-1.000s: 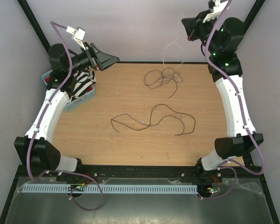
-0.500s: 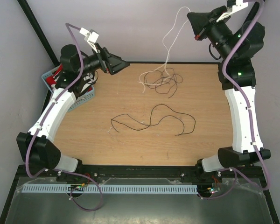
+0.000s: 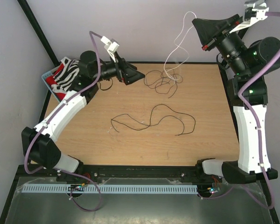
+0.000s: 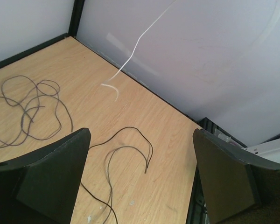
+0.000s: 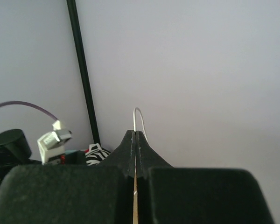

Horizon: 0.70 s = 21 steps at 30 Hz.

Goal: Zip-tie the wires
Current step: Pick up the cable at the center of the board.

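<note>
A tangle of thin dark wires (image 3: 161, 80) lies at the far middle of the table. One long dark wire (image 3: 154, 119) lies spread across the middle. My right gripper (image 3: 196, 22) is raised high at the back right, shut on a pale wire (image 3: 175, 36) that hangs down to the tangle. The right wrist view shows the pale wire (image 5: 139, 116) pinched between the closed jaws of the right gripper (image 5: 136, 134). My left gripper (image 3: 139, 75) is open and empty just left of the tangle. The left wrist view shows the left gripper (image 4: 141, 135), the tangle (image 4: 32, 107), a dark loop (image 4: 126, 149) and the pale wire (image 4: 130, 60).
A blue basket (image 3: 49, 74) holding a zebra-striped cloth (image 3: 67, 72) sits at the far left edge. The grey back wall stands right behind the table's far edge. Black frame posts (image 3: 37, 32) rise at the back corners.
My right arm has risen, lifting the pale wire higher off the table. My left arm has swung right and forward, bringing its open gripper close to the tangle.
</note>
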{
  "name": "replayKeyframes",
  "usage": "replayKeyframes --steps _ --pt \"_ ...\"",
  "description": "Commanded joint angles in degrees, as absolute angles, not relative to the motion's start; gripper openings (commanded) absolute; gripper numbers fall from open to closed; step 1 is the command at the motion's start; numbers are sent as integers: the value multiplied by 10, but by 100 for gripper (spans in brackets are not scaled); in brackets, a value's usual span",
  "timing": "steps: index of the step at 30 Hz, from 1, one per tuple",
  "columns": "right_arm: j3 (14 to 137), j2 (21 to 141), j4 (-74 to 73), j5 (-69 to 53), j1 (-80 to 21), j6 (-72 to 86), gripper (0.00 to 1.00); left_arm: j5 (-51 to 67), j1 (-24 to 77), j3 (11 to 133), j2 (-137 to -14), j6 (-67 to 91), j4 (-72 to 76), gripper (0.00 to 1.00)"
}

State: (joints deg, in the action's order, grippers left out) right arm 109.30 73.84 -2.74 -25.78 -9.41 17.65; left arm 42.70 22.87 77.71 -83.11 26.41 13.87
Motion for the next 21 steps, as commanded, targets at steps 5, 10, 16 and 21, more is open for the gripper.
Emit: replayKeyframes --steps 5,10,16,21 --pt "1061 697 9 -286 -96 208 0 399 292 807 -880 213 164 93" --pt "1051 677 23 -299 -96 214 0 400 311 788 -902 201 163 91" --pt "1050 664 22 -293 -95 207 0 427 334 755 -899 207 163 85" --pt "1048 660 24 -289 -96 207 0 453 350 739 -894 206 163 41"
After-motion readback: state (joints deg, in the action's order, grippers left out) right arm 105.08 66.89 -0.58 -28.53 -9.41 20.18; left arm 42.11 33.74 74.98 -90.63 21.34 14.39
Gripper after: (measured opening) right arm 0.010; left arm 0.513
